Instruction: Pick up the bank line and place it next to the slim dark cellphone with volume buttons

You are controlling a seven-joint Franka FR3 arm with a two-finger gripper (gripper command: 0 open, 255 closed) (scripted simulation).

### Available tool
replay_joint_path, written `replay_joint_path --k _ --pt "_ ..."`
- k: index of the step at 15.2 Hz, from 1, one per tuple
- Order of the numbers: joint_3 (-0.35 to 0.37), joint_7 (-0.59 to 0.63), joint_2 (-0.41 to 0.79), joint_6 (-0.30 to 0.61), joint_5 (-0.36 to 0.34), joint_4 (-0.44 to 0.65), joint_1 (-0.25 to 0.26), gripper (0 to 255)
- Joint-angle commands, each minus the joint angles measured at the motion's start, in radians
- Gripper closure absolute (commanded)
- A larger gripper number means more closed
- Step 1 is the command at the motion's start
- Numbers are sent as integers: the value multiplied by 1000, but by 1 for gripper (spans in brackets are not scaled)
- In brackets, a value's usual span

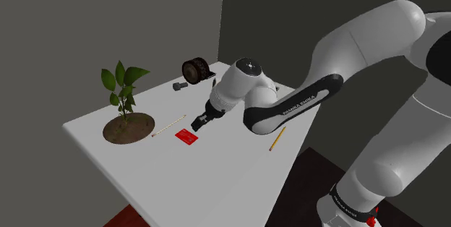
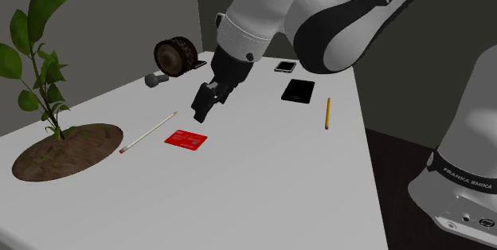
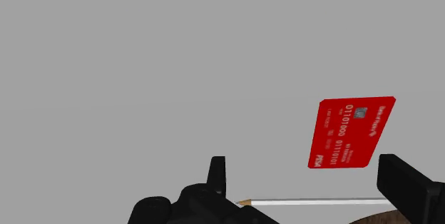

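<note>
Dark brown ridged spool of bank line (image 2: 175, 55) is standing on edge at the white table's (image 2: 263, 185) far side. I'm hovering the black gripper (image 2: 201, 113), fingers released and empty, just above a flat red card (image 2: 185, 138), well apart from the spool.

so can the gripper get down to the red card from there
Probably yes: the open gripper hangs a little above the red card, nothing lies on the card, and the white pencil lies apart.

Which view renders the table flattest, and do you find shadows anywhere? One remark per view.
Wrist view: the table is one even grey, the red card has crisp print. Shoulder view: bright table, dim walls. Second exterior view: no plain shadow beneath the gripper.
</note>
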Motion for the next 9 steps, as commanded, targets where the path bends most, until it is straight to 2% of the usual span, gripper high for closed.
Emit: replay_joint_path --k 1,4,9 --pt "23 154 100 27 -199 77 -20 0" --pt "-17 357 217 36 -448 182 43 0" --pt "-69 443 298 42 -563 242 89 0"
